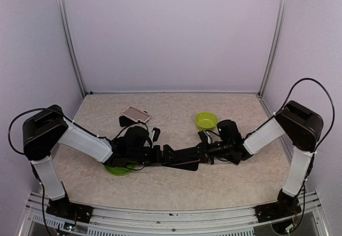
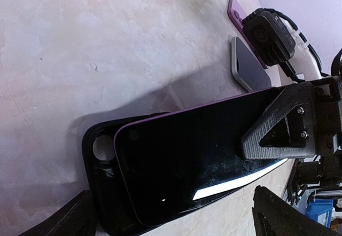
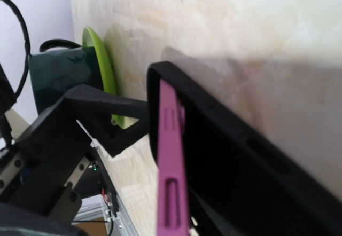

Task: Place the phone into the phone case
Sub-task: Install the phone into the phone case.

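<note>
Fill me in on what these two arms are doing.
The right end effector grips a purple-edged phone, tilted over the black phone case lying on the table. The phone overlaps the case but isn't seated yet. The left end effector hangs open at the case's camera-hole end.

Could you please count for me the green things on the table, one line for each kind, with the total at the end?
Bowl, lime green: 1
Plate, lime green, partly under the left arm: 1
Total: 2
</note>
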You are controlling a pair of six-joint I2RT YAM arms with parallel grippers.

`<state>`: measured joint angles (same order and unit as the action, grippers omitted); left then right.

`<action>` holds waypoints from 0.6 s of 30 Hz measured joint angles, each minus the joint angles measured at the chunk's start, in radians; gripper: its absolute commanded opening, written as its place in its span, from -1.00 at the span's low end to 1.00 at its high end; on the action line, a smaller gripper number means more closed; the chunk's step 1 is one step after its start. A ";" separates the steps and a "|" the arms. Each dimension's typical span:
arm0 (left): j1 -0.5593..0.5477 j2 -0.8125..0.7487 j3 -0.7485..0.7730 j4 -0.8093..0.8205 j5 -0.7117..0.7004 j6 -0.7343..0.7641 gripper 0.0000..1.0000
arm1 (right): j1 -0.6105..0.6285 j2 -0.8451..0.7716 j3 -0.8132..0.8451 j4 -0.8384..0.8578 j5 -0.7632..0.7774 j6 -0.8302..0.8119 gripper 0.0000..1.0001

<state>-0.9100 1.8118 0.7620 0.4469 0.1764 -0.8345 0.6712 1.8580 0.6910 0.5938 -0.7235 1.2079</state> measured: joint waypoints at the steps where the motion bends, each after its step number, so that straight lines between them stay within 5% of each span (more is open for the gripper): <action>1: 0.000 0.000 0.000 0.001 0.000 0.000 0.97 | 0.000 0.005 0.000 0.008 -0.003 0.005 -1.00; 18: 0.000 0.000 -0.011 0.023 0.007 -0.005 0.97 | 0.000 0.084 0.016 0.123 -0.037 0.054 -1.00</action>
<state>-0.9100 1.8118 0.7513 0.4694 0.1837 -0.8394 0.6712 1.9423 0.7074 0.7166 -0.7605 1.2621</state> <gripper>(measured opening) 0.986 0.068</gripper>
